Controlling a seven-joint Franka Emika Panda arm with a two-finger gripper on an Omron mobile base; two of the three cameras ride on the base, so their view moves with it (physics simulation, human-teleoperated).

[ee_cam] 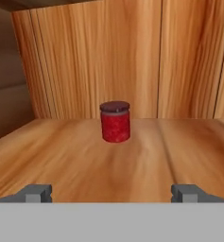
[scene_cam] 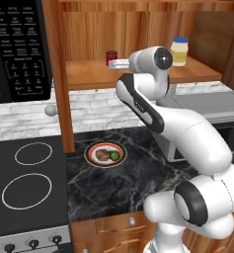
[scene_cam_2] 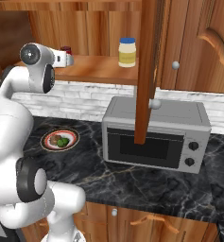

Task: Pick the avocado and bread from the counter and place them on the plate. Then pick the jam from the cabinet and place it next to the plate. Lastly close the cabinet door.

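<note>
Wide-spread end effector (ee_cam: 111, 193) facing upright jam (ee_cam: 116, 121) on cabinet (ee_cam: 85, 160) shelf

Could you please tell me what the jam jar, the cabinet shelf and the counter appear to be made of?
Jam jar: probably glass, dark red contents showing, with a darker matte lid.
Cabinet shelf: wood, with brown grain streaks and a light sheen.
Counter: polished stone, likely marble, black with pale veins.

A pale brick wall (scene_cam: 98, 106) ran behind a black stove (scene_cam: 27, 183), a silver toaster oven (scene_cam_2: 156, 134) and wooden drawers (scene_cam_2: 146, 220).
</note>
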